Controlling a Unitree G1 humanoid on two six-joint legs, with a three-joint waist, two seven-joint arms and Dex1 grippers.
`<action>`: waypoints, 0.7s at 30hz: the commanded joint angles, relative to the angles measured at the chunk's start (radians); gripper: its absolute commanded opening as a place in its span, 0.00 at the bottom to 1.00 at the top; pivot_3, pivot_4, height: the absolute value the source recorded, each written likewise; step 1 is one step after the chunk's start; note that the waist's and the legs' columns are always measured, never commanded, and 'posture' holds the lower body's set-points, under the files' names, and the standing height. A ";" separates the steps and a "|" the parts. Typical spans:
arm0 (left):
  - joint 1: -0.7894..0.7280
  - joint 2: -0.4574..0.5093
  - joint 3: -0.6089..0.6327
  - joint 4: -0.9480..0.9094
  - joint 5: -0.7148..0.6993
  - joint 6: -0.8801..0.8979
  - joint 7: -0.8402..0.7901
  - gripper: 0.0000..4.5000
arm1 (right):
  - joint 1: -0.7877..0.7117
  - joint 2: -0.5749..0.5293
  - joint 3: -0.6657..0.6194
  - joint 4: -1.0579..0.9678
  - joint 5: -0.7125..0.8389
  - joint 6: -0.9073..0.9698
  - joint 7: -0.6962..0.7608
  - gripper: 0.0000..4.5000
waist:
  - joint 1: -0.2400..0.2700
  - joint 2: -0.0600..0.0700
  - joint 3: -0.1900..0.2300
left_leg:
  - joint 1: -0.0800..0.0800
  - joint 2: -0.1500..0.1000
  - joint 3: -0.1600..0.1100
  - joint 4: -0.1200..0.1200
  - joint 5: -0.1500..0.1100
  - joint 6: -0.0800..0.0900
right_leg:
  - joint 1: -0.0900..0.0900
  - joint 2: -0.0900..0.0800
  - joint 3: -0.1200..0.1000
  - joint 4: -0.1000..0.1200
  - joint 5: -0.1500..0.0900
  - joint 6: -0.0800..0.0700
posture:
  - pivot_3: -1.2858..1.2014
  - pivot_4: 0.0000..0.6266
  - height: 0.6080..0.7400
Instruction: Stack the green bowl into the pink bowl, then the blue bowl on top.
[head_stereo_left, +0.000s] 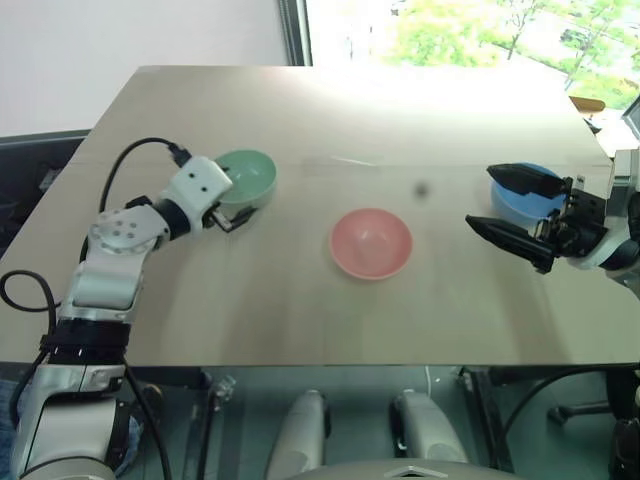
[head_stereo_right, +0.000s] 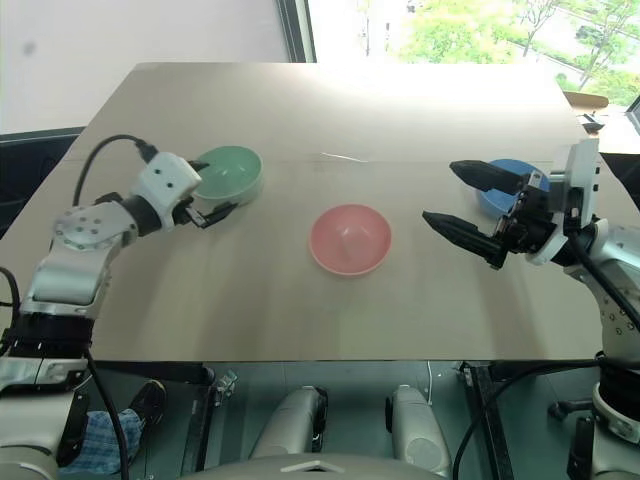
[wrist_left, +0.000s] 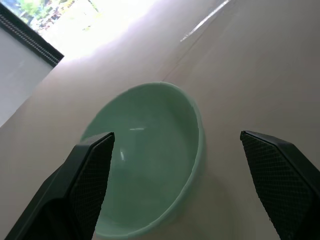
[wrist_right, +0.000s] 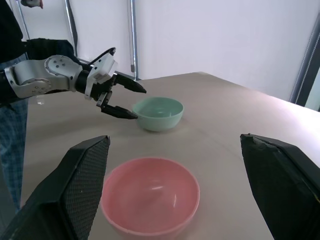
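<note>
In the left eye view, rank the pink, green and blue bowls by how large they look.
1. pink bowl, nearest the camera.
2. green bowl, partly covered by the left gripper.
3. blue bowl, largely hidden behind the right gripper, so its rank is unsure.

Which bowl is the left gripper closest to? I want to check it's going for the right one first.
The green bowl: the open left gripper sits right at its rim. The pink bowl is mid-table, and the blue bowl lies beyond the right gripper.
</note>
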 joint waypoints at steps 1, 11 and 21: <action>-0.070 0.004 -0.019 0.117 0.036 -0.081 -0.034 0.95 | 0.014 -0.026 0.002 -0.051 0.027 -0.038 -0.016 0.98 | 0.000 0.000 0.000 | 0.000 0.000 0.000 0.000 0.000 0.000 | 0.000 0.000 0.000 0.000 0.000 0.000 | 0.52 0.24 1.00; -0.183 -0.033 -0.077 0.361 0.128 -0.217 -0.046 0.95 | 0.020 -0.057 0.029 -0.045 0.031 -0.066 -0.055 0.98 | 0.002 0.000 0.000 | -0.001 0.000 -0.001 0.001 0.000 0.000 | 0.000 0.000 -0.001 0.001 0.000 0.000 | 0.52 0.24 1.00; -0.287 -0.049 -0.087 0.539 0.167 -0.365 -0.052 0.28 | -0.016 -0.081 0.067 -0.012 0.029 -0.088 -0.058 1.00 | 0.001 0.000 0.000 | -0.002 0.000 -0.001 0.001 0.000 0.000 | -0.001 0.000 -0.002 0.001 0.000 0.000 | 0.52 0.24 1.00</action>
